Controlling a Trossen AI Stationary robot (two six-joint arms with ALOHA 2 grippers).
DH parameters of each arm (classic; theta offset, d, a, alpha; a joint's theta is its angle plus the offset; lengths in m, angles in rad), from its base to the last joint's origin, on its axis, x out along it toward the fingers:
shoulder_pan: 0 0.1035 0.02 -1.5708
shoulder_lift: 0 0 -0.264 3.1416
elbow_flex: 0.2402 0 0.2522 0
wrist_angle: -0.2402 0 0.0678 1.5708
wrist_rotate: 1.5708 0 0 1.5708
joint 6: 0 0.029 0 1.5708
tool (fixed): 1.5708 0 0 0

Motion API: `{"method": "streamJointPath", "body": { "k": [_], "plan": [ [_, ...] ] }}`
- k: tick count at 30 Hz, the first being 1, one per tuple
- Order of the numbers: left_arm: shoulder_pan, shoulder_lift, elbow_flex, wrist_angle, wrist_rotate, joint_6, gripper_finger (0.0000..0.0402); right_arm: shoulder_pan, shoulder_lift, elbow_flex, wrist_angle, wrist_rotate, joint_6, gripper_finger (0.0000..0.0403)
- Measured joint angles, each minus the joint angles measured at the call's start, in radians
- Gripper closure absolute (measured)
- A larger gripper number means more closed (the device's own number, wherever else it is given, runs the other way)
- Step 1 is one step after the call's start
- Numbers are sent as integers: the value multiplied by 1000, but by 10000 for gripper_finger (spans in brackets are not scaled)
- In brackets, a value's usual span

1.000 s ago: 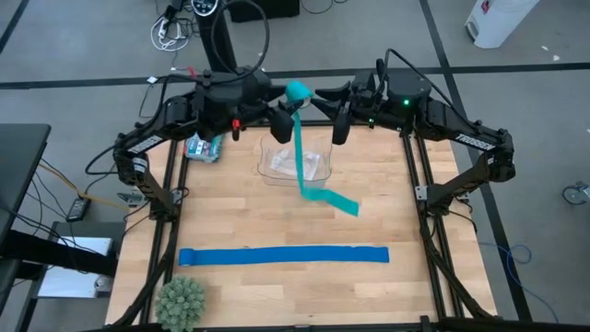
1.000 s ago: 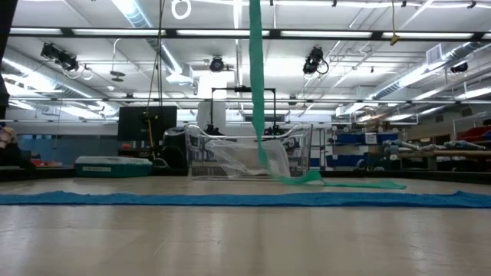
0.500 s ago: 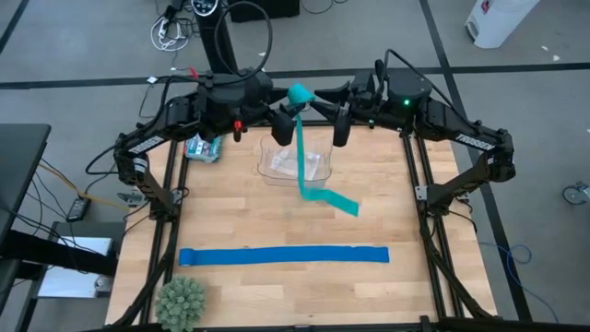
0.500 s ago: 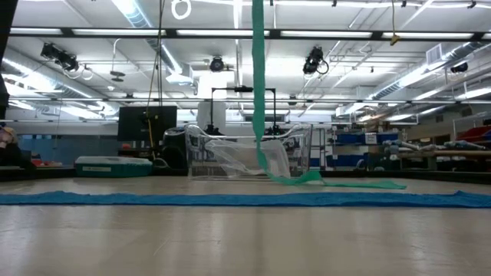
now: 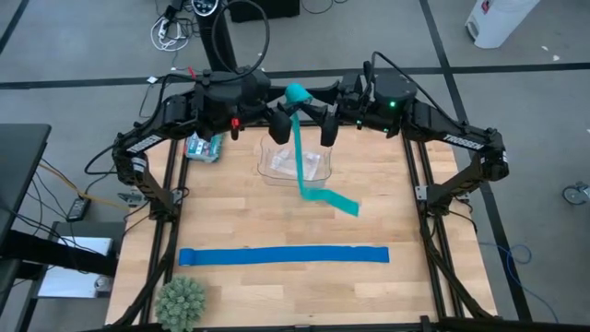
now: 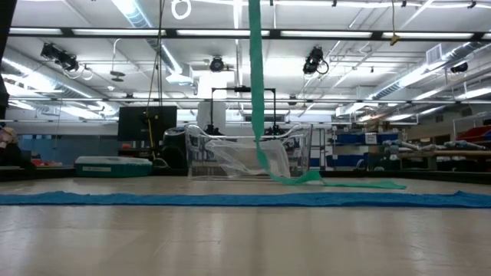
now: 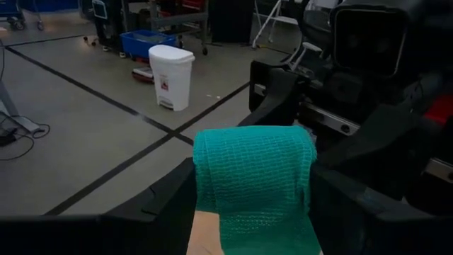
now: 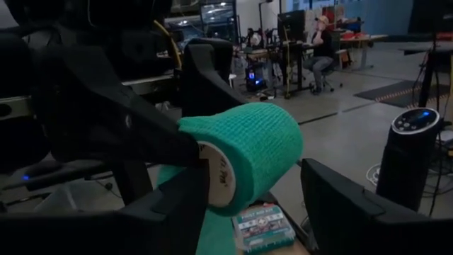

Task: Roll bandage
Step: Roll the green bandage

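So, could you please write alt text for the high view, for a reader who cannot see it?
Seen from above, two dark arms meet at the table's far edge, the left gripper and right gripper on either side of a small teal bandage roll whose loose tail hangs to the wood. A clear container sits below; a blue strip lies nearer.

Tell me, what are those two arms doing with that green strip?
They are rolling a teal-green stretchy bandage. Its rolled end is up in the air between the left gripper and the right gripper. The rest hangs down past a clear plastic bin onto the wooden table.
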Motion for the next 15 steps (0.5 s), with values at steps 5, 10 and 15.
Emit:
{"method": "streamJointPath", "body": {
  "k": [5, 10, 15],
  "plan": [
    [0, 0, 0, 3, -6, 0, 167, 1, 0, 0, 0, 27, -8, 220],
    [0, 0, 0, -1, -3, 0, 167, -2, 0, 0, 0, 34, -33, 283],
    [0, 1, 0, -1, -6, 23, 167, -1, 0, 0, 0, 33, -43, 361]
  ]
}}
